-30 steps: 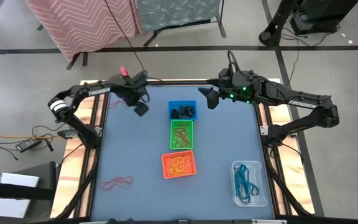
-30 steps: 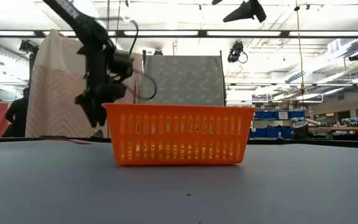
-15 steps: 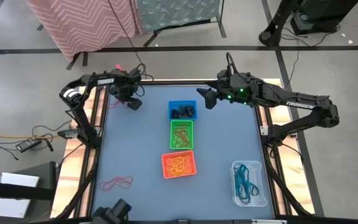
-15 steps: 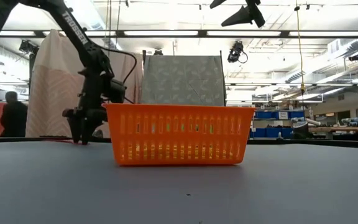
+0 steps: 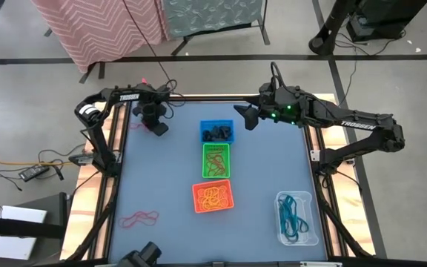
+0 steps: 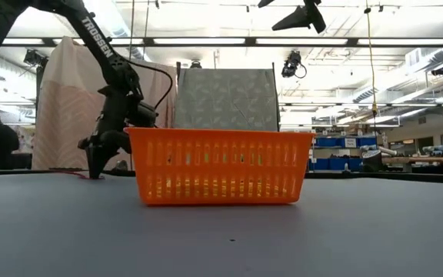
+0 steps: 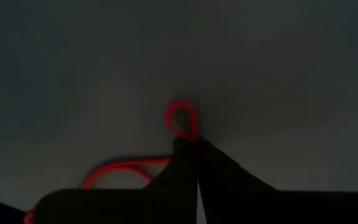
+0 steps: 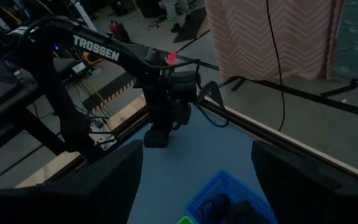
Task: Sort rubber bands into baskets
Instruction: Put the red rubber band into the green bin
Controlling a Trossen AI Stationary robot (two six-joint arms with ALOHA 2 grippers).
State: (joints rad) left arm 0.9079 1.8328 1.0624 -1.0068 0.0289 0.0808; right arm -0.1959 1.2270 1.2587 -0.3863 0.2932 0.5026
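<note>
Left gripper (image 5: 157, 127) sits low at the table's (image 5: 161, 185) far left corner, close to the rail, with bare surface toward the near side. Since the earlier frame it has dropped to the surface. Its fingers (image 7: 185, 163) are pinched together on a red band (image 7: 181, 119), a thin loop. Another red band (image 5: 138, 219) lies near the near left edge. Right gripper (image 5: 246, 116) hangs spread wide beside the blue basket (image 5: 218, 131).
</note>
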